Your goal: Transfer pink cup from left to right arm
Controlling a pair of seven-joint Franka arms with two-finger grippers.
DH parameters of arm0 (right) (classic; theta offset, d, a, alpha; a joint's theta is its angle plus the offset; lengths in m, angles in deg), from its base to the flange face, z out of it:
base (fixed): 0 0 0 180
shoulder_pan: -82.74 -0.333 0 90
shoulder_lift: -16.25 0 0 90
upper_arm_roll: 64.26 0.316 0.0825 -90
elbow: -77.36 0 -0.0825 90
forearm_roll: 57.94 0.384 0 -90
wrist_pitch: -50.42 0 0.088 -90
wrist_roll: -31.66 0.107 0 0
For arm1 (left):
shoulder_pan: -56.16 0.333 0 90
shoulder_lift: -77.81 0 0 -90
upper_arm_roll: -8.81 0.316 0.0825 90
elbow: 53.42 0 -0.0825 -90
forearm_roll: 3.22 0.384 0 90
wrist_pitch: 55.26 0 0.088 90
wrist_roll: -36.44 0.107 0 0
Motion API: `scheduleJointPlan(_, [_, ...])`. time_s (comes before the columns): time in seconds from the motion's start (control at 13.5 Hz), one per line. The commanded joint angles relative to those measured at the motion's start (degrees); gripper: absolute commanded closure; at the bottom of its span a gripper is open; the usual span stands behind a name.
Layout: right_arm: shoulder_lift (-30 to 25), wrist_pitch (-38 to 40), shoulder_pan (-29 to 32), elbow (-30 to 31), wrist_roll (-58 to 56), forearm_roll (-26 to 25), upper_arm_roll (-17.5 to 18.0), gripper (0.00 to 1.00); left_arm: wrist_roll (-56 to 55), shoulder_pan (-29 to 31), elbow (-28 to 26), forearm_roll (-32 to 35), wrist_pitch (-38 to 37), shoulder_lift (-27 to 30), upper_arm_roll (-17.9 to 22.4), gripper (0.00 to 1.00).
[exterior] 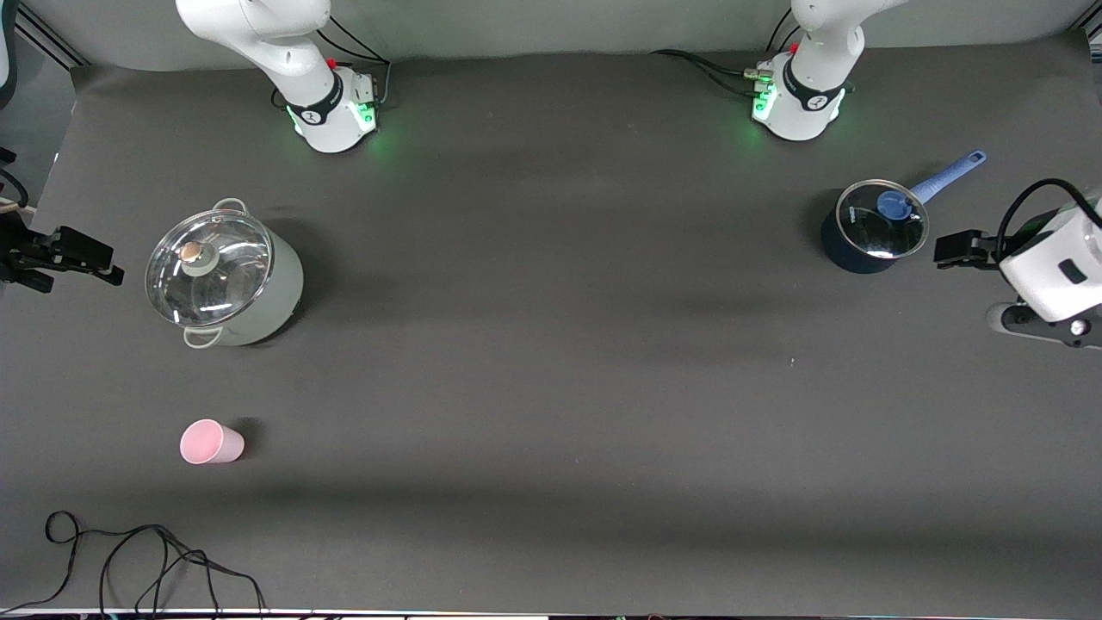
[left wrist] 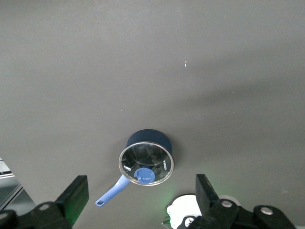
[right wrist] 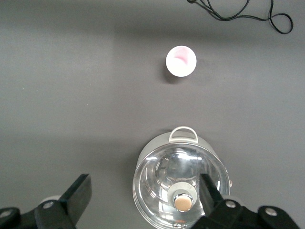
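While both arms wait raised at the table ends, the pink cup (exterior: pixel 211 443) (right wrist: pixel 181 61) stands upright on the table (exterior: pixel 551 387), at 6 o'clock from the grey lidded pot (exterior: pixel 222 280) (right wrist: pixel 183 186), nearer the front camera and apart from it. The right gripper (exterior: pixel 52 258) (right wrist: pixel 143 200), fingers spread and empty, hangs beside that pot. The left gripper (exterior: pixel 968 250) (left wrist: pixel 140 195), likewise spread and empty, hangs beside the blue saucepan (exterior: pixel 878 226) (left wrist: pixel 145 162).
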Motion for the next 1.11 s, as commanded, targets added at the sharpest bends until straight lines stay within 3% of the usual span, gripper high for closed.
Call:
scheduleJointPlan(0.0, [-0.8,-0.5,7.2,0.7,1.0,-0.6,7.3,0.0,1.3,-0.5,-0.7,0.1,-0.4,1.7,0.9,0.0])
scheduleJointPlan(0.07, [-0.8,-0.5,8.7,0.6,3.4,-0.6,9.5,0.0,1.2,-0.9,-1.0,0.1,0.3,1.8,0.9,0.0])
scheduleJointPlan(0.22, [-1.0,-0.7,8.8,0.4,9.8,-0.8,10.7,0.0,1.3,-2.6,-0.9,0.1,0.4,1.9,1.6,0.0])
scheduleJointPlan(0.3, [-1.1,-0.6,8.8,0.1,9.6,-0.7,10.7,0.0,1.4,-4.6,-0.8,-0.4,0.3,1.9,5.0,0.0])
scheduleJointPlan(0.59, [-1.1,-0.3,8.6,-0.4,9.4,-0.8,10.7,0.0,5.1,-20.6,0.7,-4.8,0.9,3.2,24.4,0.0])
scheduleJointPlan(0.81, [-1.2,0.6,7.8,-0.7,9.4,-1.0,10.6,0.0,9.8,-34.0,-4.0,-12.9,6.1,6.7,44.6,0.0])
scheduleJointPlan(0.89, [-1.2,0.7,7.8,-0.8,9.3,-1.0,10.6,0.0,11.7,-35.4,-6.0,-14.7,8.0,7.8,47.6,0.0])
scheduleJointPlan(1.04, [-1.2,3.9,7.7,-0.9,4.6,-1.1,10.6,0.0,12.7,-34.5,-14.8,-15.2,16.0,13.0,47.6,0.0])
